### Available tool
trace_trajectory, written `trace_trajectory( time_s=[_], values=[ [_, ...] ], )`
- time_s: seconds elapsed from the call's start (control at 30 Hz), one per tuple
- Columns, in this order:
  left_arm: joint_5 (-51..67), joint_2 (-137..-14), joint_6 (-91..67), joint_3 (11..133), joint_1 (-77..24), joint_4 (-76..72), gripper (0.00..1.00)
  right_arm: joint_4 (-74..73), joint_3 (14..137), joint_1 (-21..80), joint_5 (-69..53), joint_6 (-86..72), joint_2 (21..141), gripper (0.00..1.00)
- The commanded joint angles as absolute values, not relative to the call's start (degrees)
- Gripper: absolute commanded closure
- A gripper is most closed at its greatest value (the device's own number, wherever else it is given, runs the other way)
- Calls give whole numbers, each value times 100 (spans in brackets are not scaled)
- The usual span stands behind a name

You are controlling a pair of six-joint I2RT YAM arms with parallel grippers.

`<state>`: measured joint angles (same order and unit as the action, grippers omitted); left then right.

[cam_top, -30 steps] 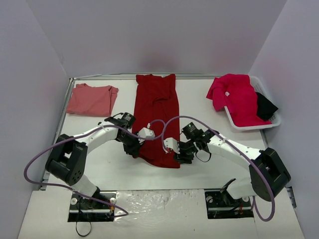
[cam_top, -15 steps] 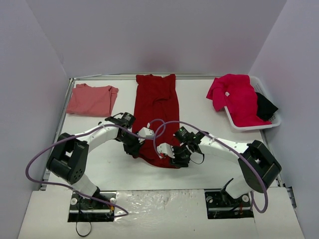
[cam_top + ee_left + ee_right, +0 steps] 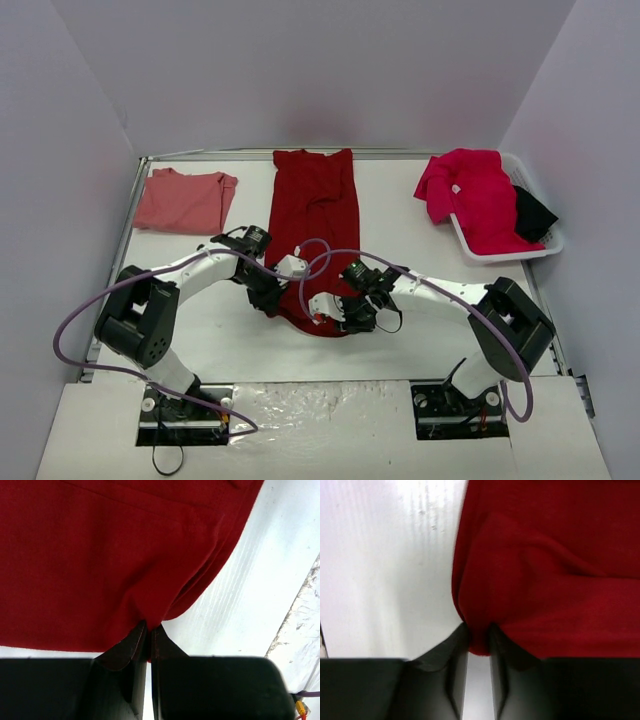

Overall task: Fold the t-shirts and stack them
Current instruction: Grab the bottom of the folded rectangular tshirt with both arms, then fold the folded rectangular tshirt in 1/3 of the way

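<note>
1. Crimson shirt [image 3: 316, 210] lies lengthwise at the middle of the table [image 3: 410, 215].
2. Left gripper [image 3: 148, 632] is clamped on its near-left hem corner.
3. Right gripper [image 3: 477, 639] pinches the near-right corner.
4. Salmon shirt [image 3: 183, 200] lies far left; raspberry shirt [image 3: 468, 195] drapes over the basket [image 3: 548, 245].

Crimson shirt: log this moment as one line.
crimson shirt: lying lengthwise, mid-table | left pincer: shut on near edge | right pincer: shut on near edge
</note>
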<state>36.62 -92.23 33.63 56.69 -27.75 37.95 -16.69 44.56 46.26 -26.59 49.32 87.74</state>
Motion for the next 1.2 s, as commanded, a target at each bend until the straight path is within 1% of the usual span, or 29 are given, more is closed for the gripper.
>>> trace_trajectory(
  time_s=[0.0, 0.03, 0.3, 0.5, 0.57, 0.73, 0.87, 1.03, 1.17],
  values=[
    [3779, -9255, 3331, 5871, -2707, 3779, 97, -1811, 4509, 4728, -2356, 4825, 8938, 85],
    [3788, -9237, 3322, 5880, -2716, 3779, 98, -1819, 4526, 4729, -2321, 4782, 8956, 100],
    [3744, -8992, 3436, 5888, -2698, 3937, 98, -2557, 4895, 4439, -2654, 4930, 8693, 100],
    [3797, -8509, 3849, 5933, -2707, 4324, 98, -3339, 5326, 4078, -2821, 5237, 8570, 100],
    [3902, -8280, 4059, 5871, -2716, 4412, 98, -3602, 5466, 4043, -3067, 5317, 8526, 100],
    [4245, -8042, 4763, 5932, -2768, 5351, 98, -4077, 5695, 4034, -3691, 5624, 8499, 100],
    [4579, -7875, 5850, 5977, -2777, 6203, 98, -4586, 6020, 4034, -4033, 5748, 8596, 100],
    [4570, -7822, 6327, 5994, -2777, 6679, 98, -5308, 6477, 4034, -4543, 6196, 8604, 100],
    [4833, -7910, 6767, 6178, -2777, 7320, 98, -6009, 6635, 4034, -4807, 6696, 8605, 100]
  ],
)
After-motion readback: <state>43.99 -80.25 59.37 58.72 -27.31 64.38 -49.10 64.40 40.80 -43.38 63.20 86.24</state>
